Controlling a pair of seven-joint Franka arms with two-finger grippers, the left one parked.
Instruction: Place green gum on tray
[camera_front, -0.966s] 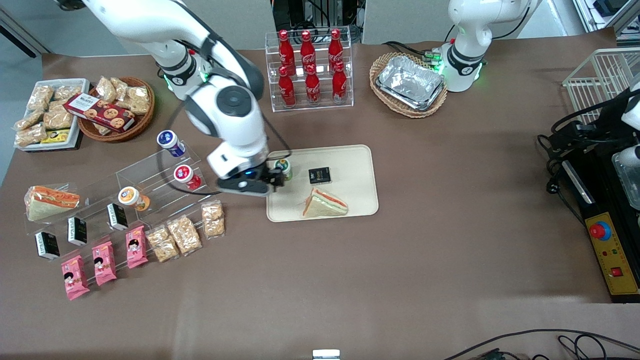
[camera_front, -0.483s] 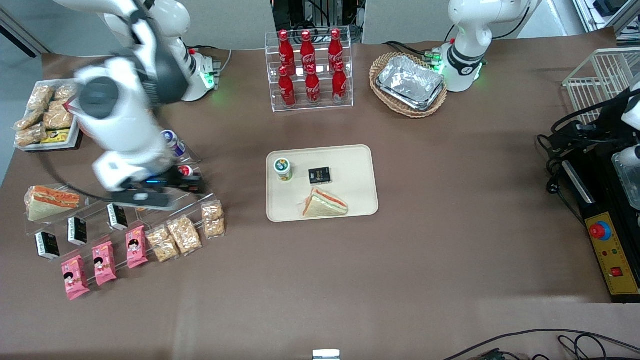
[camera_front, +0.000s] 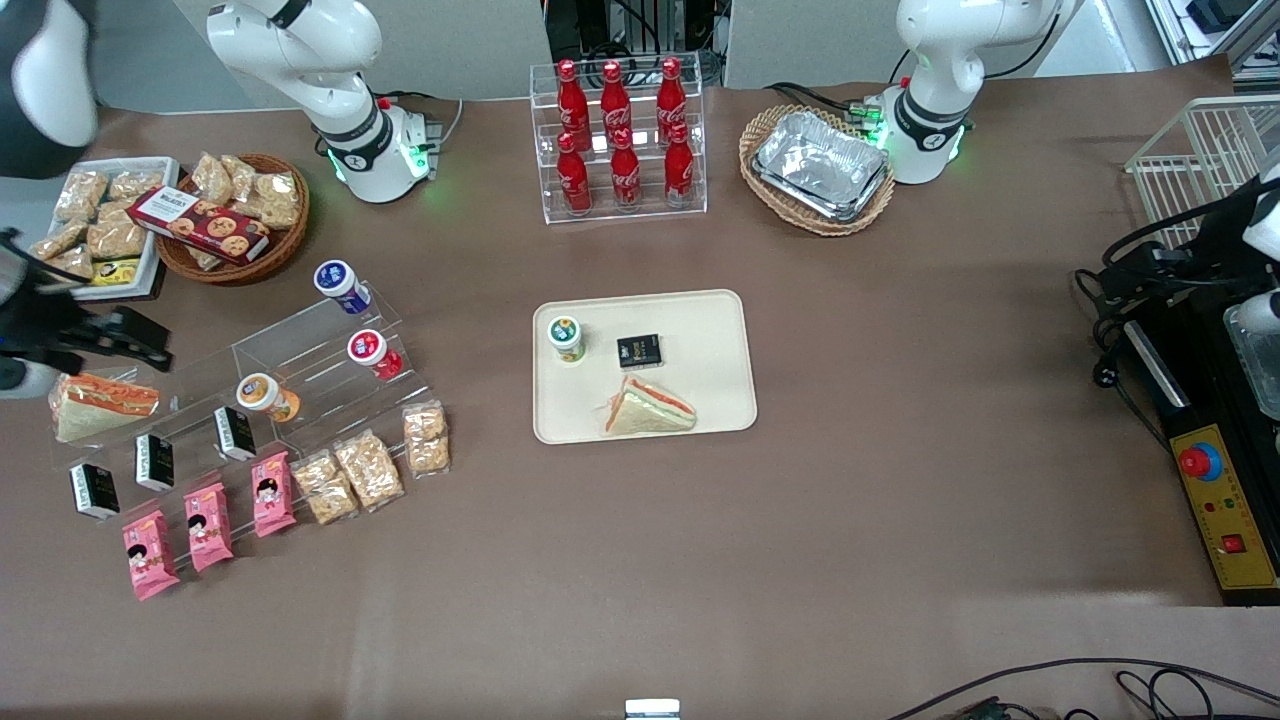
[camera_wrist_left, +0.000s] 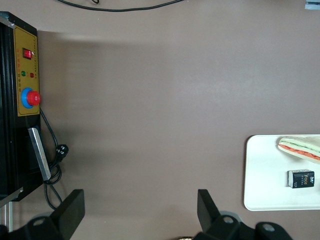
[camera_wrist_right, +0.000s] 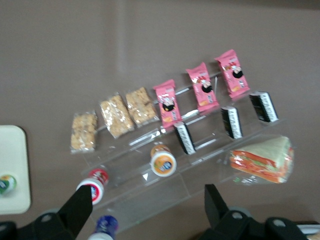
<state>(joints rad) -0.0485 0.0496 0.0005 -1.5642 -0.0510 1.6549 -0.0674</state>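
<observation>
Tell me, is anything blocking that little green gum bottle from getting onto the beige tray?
Nothing does: the green gum already stands upright on the tray, beside a small black packet and a sandwich. The gripper hangs open, holding nothing, at the working arm's end of the table.

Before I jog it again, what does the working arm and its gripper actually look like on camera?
The arm is glossy white with rounded joint housings, black bands at the joints and a green light glowing at its base. The gripper is black and boxy, with two dark, blocky fingers standing apart, nothing between them. It hangs near the working arm's end of the table, above the wrapped sandwich.
</observation>
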